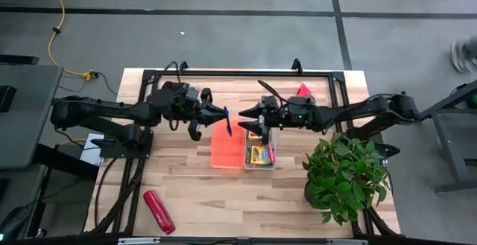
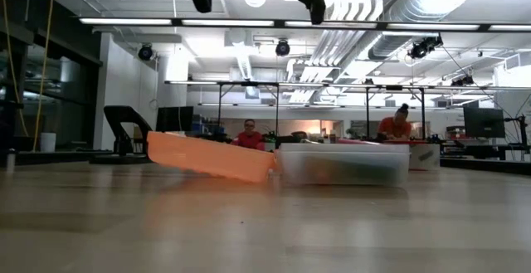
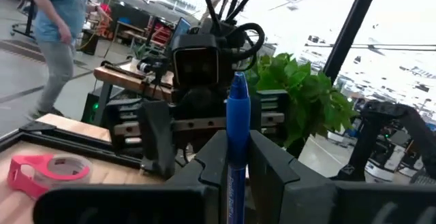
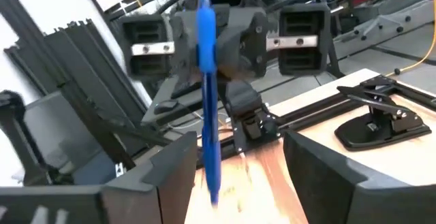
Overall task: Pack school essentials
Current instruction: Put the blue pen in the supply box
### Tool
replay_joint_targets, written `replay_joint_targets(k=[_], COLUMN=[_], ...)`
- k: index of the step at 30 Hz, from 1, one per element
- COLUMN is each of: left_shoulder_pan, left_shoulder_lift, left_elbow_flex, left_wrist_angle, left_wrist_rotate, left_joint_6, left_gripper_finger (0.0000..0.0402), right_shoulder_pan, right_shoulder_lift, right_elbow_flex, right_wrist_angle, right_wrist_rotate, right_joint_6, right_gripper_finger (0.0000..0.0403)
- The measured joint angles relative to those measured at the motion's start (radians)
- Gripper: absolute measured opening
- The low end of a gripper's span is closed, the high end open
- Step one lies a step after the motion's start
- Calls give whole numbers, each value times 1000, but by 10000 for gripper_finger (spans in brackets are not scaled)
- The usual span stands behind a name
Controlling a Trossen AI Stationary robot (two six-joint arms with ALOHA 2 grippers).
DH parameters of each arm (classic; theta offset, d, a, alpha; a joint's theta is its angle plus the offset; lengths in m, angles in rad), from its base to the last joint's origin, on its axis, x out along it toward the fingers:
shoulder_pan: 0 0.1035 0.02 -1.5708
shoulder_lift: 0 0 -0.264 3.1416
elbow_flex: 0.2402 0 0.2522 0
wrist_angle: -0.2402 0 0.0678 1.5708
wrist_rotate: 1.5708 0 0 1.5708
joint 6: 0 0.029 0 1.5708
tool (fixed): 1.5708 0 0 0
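blue pen [image 3: 236, 125] sits pinched in the left tool [image 1: 216, 118], held up in the air betw the two arms, just over the orange lid [image 1: 227, 147] edge. right tool [image 1: 250, 117] faces it w/ fingers spread wide, pen still just short of the fingertips and not gripped, so this reads as a handover: left clamps one end so the other end stays free to take. clear pencil case [image 1: 258, 156] lies directly below the right tool, prob so a drop lands inside; crayon box [image 1: 257, 153] and a pink marker [image 1: 271, 154] already in it.

right wrist view gives the pen [image 4: 207, 94] full length, clear of both spread fingers. left wrist view shows the clamp itself, plus a pink tape roll [image 3: 48, 169] on the bench [image 1: 194, 193]. high view alone shows the red glossy object [image 1: 158, 211] near the front edge; the potted plant [image 1: 344, 170] shows there and in left wrist view. low view shows lid tilted against the case; contents blurred there.
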Motion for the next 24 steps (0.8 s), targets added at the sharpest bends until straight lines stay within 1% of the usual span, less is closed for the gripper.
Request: replay_joint_targets(k=[2,6,10,13,18,24], left_shoulder_pan=[0,0,0,0,0,1], left_shoulder_lift=[27,82,128,157,188,192], left_elbow_flex=[25,69,107,129,152,153], left_wrist_angle=[5,5,6,5,5,-1], left_wrist_rotate=[0,0,0,0,0,0], left_joint_6=[1,6,10,13,21,21], left_gripper_finger=[31,31,31,31,31,31], right_shoulder_pan=[-6,-10,-10,-10,-10,-10], right_shoulder_lift=[8,17,17,17,17,17], right_elbow_flex=[7,25,28,28,28,28], right_wrist_angle=[-4,-3,0,-5,-7,-8], right_wrist_rotate=[-14,-84,-93,-91,-91,-90], right_joint_6=[2,29,27,35,35,27], right_gripper_finger=[213,213,211,200,158,79])
